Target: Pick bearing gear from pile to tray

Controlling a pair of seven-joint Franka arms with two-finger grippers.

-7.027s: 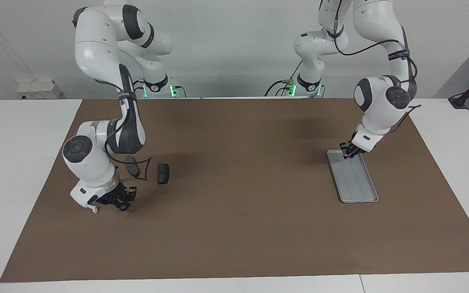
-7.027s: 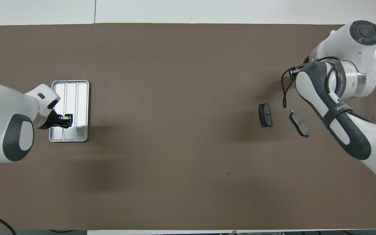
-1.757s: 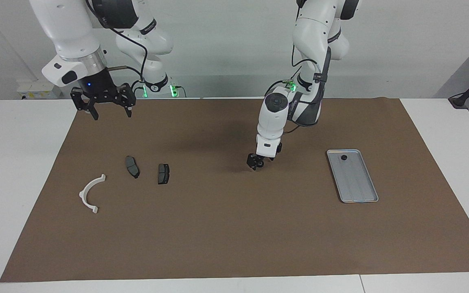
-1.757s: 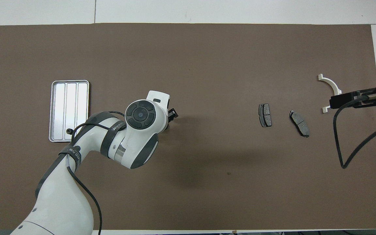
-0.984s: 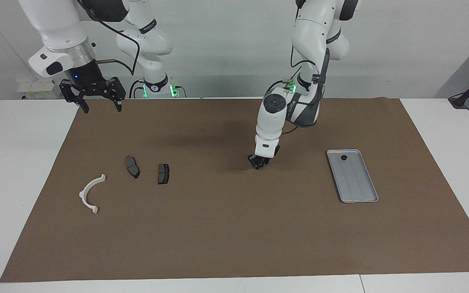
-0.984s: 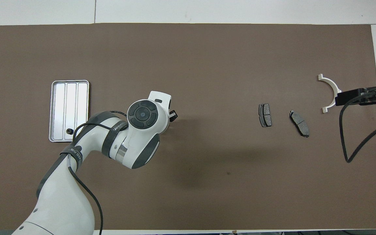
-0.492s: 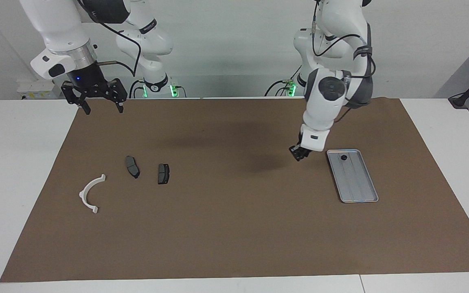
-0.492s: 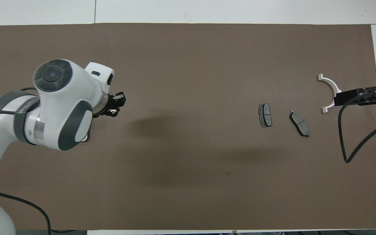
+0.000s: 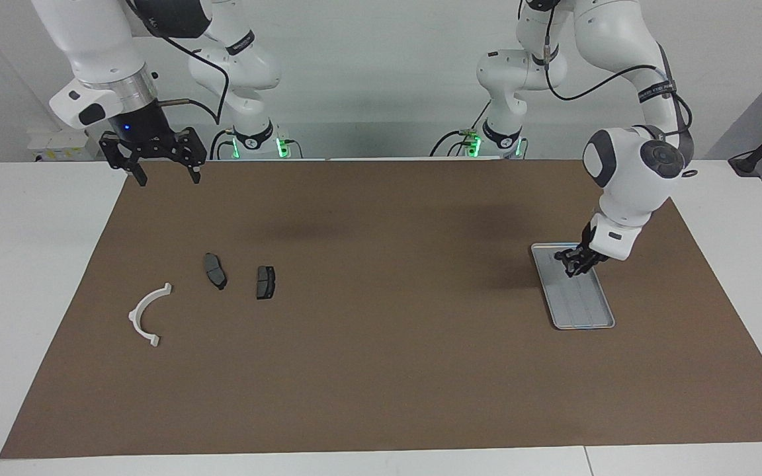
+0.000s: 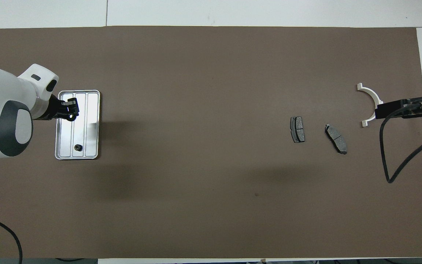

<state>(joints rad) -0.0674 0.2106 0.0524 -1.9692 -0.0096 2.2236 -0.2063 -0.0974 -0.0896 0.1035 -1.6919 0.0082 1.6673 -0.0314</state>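
Two small black round bearing gears are seen. One bearing gear (image 10: 76, 147) lies on the ribbed floor of the tray (image 10: 92, 110), close to the left gripper (image 10: 71, 112), at the tray's end nearer to the robots. The tray is a flat rectangle of silver-grey metal with rounded corners, a raised rim and lengthwise ribs, and it is reflective in the overhead view. The left gripper (image 9: 576, 262) is held low over the tray with its fingers nearly together. A second, tiny dark round piece, the held gear (image 10: 72, 117), is pinched at their tips, as shown from overhead.

Well apart from the left gripper, toward the right arm's end of the matte brown mat (image 9: 381, 370), two dark grey brake pads (image 9: 215, 270) (image 9: 265, 281) are laid flat. A white half-ring bracket (image 9: 146, 314) with squared ends is beside them.

The right gripper (image 9: 163, 173) waits raised over the mat's edge at that end. Its fingers are spread wide and nothing is held between them.
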